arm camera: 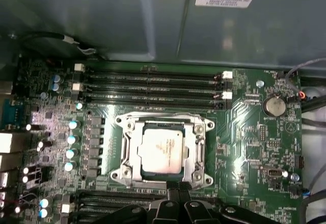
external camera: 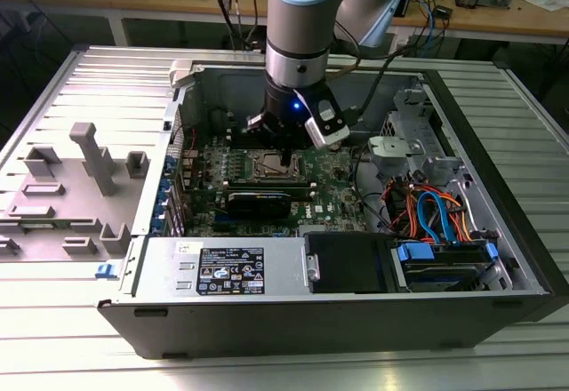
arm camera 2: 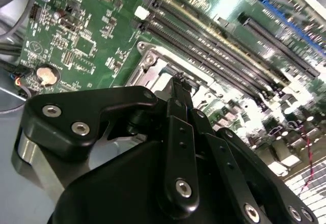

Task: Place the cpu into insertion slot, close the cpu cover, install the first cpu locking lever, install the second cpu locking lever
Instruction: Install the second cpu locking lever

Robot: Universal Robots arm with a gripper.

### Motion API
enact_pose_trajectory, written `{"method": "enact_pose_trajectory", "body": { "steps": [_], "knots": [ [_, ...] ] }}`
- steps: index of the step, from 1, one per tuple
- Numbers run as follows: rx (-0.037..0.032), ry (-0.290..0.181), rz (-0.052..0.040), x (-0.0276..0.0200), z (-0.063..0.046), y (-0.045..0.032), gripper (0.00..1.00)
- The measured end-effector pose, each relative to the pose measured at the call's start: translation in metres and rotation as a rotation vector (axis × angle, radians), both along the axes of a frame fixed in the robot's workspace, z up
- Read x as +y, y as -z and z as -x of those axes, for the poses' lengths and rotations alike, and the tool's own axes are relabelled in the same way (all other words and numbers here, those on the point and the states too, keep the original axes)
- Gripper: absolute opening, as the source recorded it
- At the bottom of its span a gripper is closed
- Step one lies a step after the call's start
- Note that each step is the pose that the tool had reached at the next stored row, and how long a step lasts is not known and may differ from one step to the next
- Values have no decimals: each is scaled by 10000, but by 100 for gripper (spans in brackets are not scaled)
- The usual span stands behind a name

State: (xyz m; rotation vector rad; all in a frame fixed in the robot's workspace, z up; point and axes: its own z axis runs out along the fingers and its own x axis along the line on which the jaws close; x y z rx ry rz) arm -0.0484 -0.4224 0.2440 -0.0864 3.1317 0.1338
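Observation:
The cpu (arm camera: 162,150), a dull silver square, lies in the insertion slot (arm camera: 121,174) on the green motherboard (arm camera: 244,147). The cpu cover (arm camera: 196,150), a silver frame, sits flat around it. My gripper (arm camera: 178,185) hovers at one edge of the socket with its black fingertips pressed together, and I see nothing between them. In the second wrist view the gripper (arm camera 2: 181,83) points down at the socket's metal rim (arm camera 2: 149,62). In the exterior view the gripper (external camera: 283,155) stands upright over the socket (external camera: 269,169) inside the open computer case.
Long black memory slots (arm camera: 153,84) run beside the socket, and a coin battery (arm camera: 274,105) is nearby. The case walls (external camera: 498,169) surround the board. Coloured cables (external camera: 436,213) and a drive bay lie at the exterior view's right, a grey fixture plate (external camera: 80,178) at its left.

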Motion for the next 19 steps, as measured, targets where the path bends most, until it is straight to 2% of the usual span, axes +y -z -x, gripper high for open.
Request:
{"method": "enact_pose_trajectory", "body": {
  "steps": [2, 7, 11, 13, 15, 17, 19],
  "knots": [
    [1, 1, -5, -38, 11, -1, 11],
    [1, -1, -8, -78, 71, 19, 11],
    [0, 2, -25, -145, 113, 50, 11],
    [0, 0, -85, -151, 158, 56, 11],
    [1, 0, -208, -168, 215, 73, 11],
    [-1, 0, -271, -203, 228, 103, 11],
    [0, 2, -330, -214, 240, 117, 11]
  ]
}}
